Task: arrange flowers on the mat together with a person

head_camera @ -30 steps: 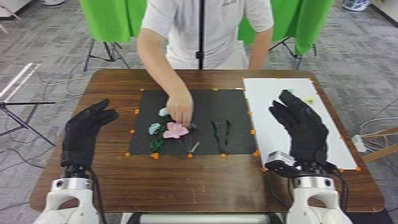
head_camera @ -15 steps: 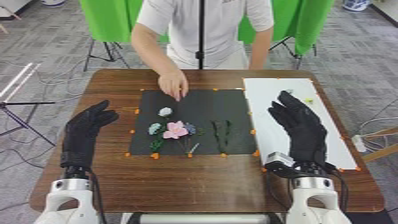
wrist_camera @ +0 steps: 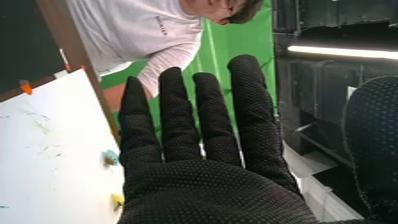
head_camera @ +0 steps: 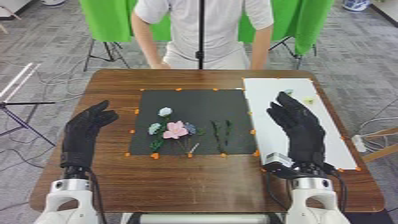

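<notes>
Green cloth (head_camera: 308, 25) above grey floor (head_camera: 44, 47)

Black mat (head_camera: 202, 102) lying mid-frame, pink flower (head_camera: 175, 130), white flower (head_camera: 165, 111), blue flowers (head_camera: 155, 128) resting on its left, green stems (head_camera: 218, 137) lying right

Mat (head_camera: 200, 102) is looking matt. Around mat, wooden table (head_camera: 222, 185) is showing faint sheen. Right of mat, sheet (head_camera: 265, 95) is looking smooth; right hand (head_camera: 300, 125) is wearing dimpled fabric. Beyond mat, green cloth (head_camera: 306, 25) is hanging.

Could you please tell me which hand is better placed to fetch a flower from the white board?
Right, most likely: the right hand is over the white board, near the yellow flower and blue flower; the left hand is left of the dark mat.
</notes>
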You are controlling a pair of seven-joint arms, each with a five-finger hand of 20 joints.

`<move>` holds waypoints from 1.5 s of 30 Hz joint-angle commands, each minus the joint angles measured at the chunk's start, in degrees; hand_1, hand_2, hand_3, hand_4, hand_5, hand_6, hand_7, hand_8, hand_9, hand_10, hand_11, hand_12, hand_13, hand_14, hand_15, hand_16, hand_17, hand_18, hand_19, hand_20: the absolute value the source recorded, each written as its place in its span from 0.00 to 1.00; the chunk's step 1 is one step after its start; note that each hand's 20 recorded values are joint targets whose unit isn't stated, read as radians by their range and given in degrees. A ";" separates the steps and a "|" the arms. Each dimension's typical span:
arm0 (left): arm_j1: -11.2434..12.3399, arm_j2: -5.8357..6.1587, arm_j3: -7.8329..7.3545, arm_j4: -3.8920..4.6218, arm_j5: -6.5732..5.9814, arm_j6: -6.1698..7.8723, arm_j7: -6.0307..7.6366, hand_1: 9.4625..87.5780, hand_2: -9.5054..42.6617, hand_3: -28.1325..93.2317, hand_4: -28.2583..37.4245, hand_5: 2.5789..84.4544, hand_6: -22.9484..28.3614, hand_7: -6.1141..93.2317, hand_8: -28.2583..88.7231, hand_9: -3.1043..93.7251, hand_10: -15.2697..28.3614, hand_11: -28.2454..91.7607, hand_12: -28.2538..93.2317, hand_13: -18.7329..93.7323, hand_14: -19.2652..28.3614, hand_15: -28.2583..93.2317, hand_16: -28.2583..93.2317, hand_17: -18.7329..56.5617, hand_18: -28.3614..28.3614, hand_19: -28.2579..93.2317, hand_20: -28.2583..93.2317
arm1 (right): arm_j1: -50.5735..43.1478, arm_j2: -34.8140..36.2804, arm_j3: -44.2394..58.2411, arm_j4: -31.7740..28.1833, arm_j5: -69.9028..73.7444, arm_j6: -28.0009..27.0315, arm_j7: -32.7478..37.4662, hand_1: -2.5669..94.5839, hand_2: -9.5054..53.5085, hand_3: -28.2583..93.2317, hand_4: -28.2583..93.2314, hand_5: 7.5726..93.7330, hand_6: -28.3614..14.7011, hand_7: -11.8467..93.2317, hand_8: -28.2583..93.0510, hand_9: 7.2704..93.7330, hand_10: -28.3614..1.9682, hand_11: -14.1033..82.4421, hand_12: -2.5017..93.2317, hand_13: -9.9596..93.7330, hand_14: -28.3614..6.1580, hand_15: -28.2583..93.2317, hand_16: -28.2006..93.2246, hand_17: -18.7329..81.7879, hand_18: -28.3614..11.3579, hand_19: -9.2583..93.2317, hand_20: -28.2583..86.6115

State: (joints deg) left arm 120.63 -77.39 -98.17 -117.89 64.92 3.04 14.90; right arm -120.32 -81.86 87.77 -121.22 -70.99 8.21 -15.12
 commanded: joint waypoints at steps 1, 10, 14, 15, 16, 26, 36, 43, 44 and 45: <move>0.78 -0.64 -0.22 -0.14 -0.29 0.58 -0.73 0.19 0.23 0.77 0.05 0.58 0.55 0.23 0.20 0.55 0.68 0.43 0.36 0.52 0.83 0.45 0.24 0.30 0.75 0.33 0.36 | 0.62 0.92 0.53 0.54 -3.08 0.88 -0.52 0.14 0.15 0.90 0.08 0.48 0.69 0.26 0.15 0.39 0.58 0.19 0.17 0.44 0.52 0.33 0.38 0.39 0.36 0.19 0.53; 1.40 -0.50 -0.29 -0.68 -0.55 1.47 -0.42 0.19 0.23 0.78 0.05 0.58 0.55 0.22 0.20 0.55 0.69 0.43 0.36 0.52 0.82 0.45 0.24 0.30 0.75 0.33 0.36 | 16.83 17.59 8.54 5.53 -37.60 5.72 12.69 0.25 0.03 0.87 0.09 0.48 0.66 0.25 0.15 0.40 0.55 0.20 0.19 0.56 0.43 0.41 0.47 0.38 0.30 0.52 0.62; 1.85 -0.52 -0.31 -0.97 -0.39 1.64 -0.37 0.19 0.23 0.78 0.05 0.58 0.55 0.22 0.20 0.55 0.69 0.43 0.36 0.52 0.82 0.45 0.24 0.30 0.75 0.33 0.36 | 25.29 24.85 7.29 10.77 -55.67 1.66 21.58 0.31 0.00 0.85 0.09 0.49 0.64 0.25 0.16 0.44 0.53 0.21 0.20 0.64 0.42 0.56 0.44 0.41 0.25 0.69 0.68; 1.97 -0.46 -0.39 -1.05 -0.36 1.76 -0.40 0.19 0.23 0.77 0.05 0.58 0.55 0.22 0.20 0.55 0.69 0.43 0.36 0.52 0.82 0.45 0.24 0.30 0.75 0.33 0.36 | 27.07 26.64 6.62 12.22 -58.51 -0.56 23.19 0.31 0.00 0.85 0.08 0.49 0.63 0.24 0.16 0.45 0.53 0.21 0.20 0.65 0.43 0.57 0.44 0.42 0.24 0.71 0.69; 2.36 -0.48 -0.49 -1.29 -0.34 2.01 -0.31 0.19 0.23 0.78 0.05 0.58 0.55 0.22 0.20 0.55 0.68 0.43 0.36 0.52 0.82 0.45 0.24 0.30 0.75 0.33 0.36 | 29.59 28.09 5.56 13.90 -60.90 -4.22 25.34 0.32 0.00 0.85 0.08 0.50 0.63 0.24 0.16 0.45 0.53 0.22 0.20 0.66 0.43 0.59 0.43 0.43 0.24 0.72 0.69; 2.71 -0.34 -0.83 -1.69 -0.36 2.46 0.12 0.19 0.23 0.78 0.06 0.58 0.55 0.22 0.20 0.55 0.68 0.43 0.36 0.52 0.82 0.45 0.24 0.30 0.75 0.33 0.36 | 42.50 33.88 -3.85 26.85 -74.95 -20.28 29.99 0.37 0.00 0.84 0.07 0.53 0.64 0.26 0.16 0.51 0.48 0.25 0.21 0.71 0.45 0.62 0.42 0.46 0.22 0.77 0.70; 3.58 -0.72 -0.83 -2.09 -0.30 2.93 -0.13 0.19 0.23 0.78 0.05 0.58 0.55 0.22 0.20 0.55 0.68 0.43 0.36 0.52 0.82 0.45 0.24 0.30 0.75 0.33 0.36 | 48.20 32.48 -10.43 36.00 -78.28 -24.88 31.55 0.38 0.00 0.84 0.05 0.51 0.65 0.25 0.16 0.54 0.51 0.24 0.20 0.74 0.47 0.58 0.42 0.49 0.23 0.77 0.68; 2.97 -0.67 -0.54 -1.86 -0.25 2.71 -0.13 0.19 0.23 0.78 0.05 0.58 0.55 0.22 0.20 0.55 0.68 0.43 0.36 0.52 0.82 0.45 0.24 0.29 0.75 0.34 0.37 | 51.40 30.62 -13.23 40.70 -79.37 -26.48 30.35 0.39 0.00 0.85 0.03 0.50 0.67 0.25 0.16 0.59 0.48 0.25 0.19 0.78 0.51 0.58 0.44 0.52 0.23 0.79 0.68; 2.97 -0.65 -0.53 -1.90 -0.25 2.78 -0.19 0.19 0.23 0.77 0.05 0.58 0.55 0.22 0.20 0.55 0.68 0.43 0.36 0.52 0.82 0.45 0.24 0.29 0.75 0.34 0.37 | 51.86 30.17 -13.66 41.65 -79.72 -26.14 30.10 0.39 0.00 0.85 0.03 0.50 0.67 0.25 0.16 0.59 0.49 0.25 0.19 0.78 0.52 0.58 0.44 0.52 0.23 0.79 0.68; 2.97 -0.68 -0.60 -1.90 -0.27 2.65 -0.42 0.19 0.23 0.77 0.05 0.58 0.55 0.22 0.20 0.55 0.68 0.43 0.36 0.52 0.82 0.45 0.24 0.29 0.75 0.34 0.37 | 52.16 29.78 -13.98 42.55 -80.14 -25.96 29.98 0.39 0.00 0.85 0.03 0.50 0.67 0.25 0.16 0.60 0.48 0.25 0.19 0.80 0.54 0.58 0.44 0.53 0.23 0.80 0.68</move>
State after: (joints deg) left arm 123.19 -77.60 -98.85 -119.86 64.79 5.40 14.98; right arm -70.77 -49.73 76.24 -82.69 -149.18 -17.06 15.63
